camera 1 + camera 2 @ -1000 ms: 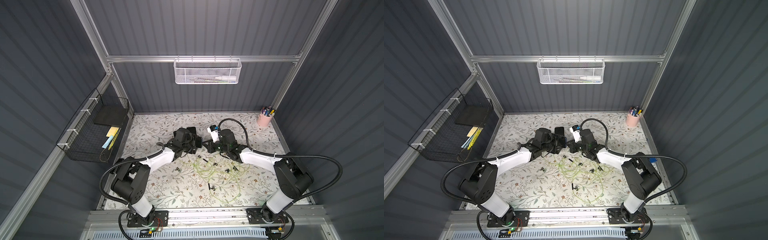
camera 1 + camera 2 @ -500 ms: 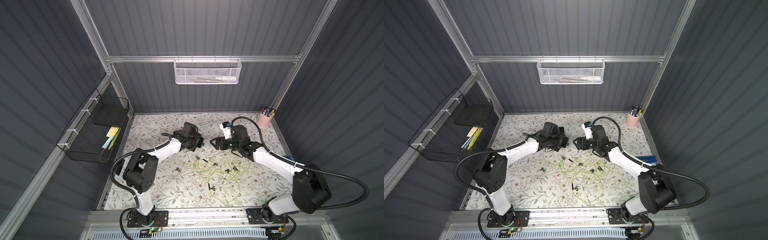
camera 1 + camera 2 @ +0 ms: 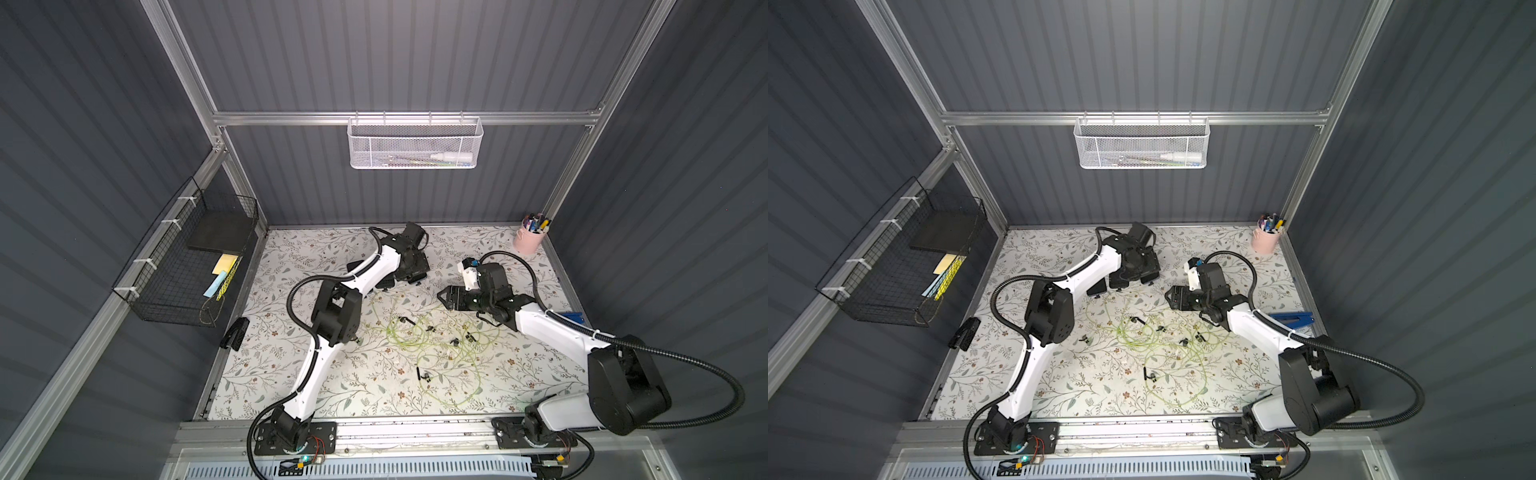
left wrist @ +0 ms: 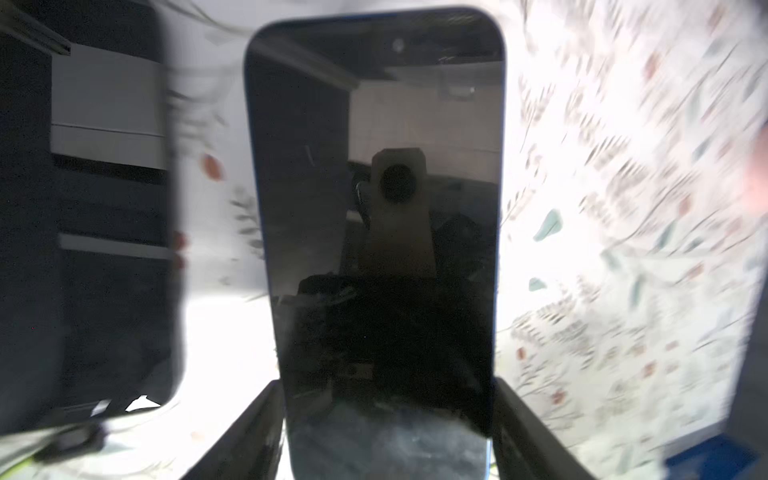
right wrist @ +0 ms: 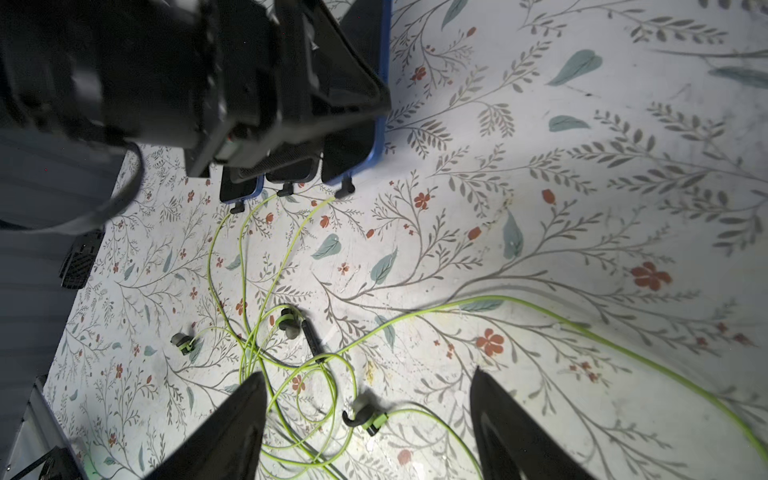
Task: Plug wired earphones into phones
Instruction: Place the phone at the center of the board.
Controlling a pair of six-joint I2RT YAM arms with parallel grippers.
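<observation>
On the floral worktop (image 3: 353, 386), pale green earphones (image 5: 287, 323) are tangled, black buds scattered. The right end effector (image 5: 368, 372) is spread apart above them, empty. Farther back, three phones (image 5: 349, 160) with plugs (image 5: 345, 190) at their ends are largely hidden beneath the left end effector (image 4: 386, 382), which is clamped on the blue-rimmed phone (image 4: 374, 208); its surroundings are blurred.

Grey ribbed walls (image 3: 395, 62), aluminium frame (image 3: 291, 118), floral tabletop (image 3: 374, 395), hanging white mesh basket (image 3: 415, 145)
</observation>
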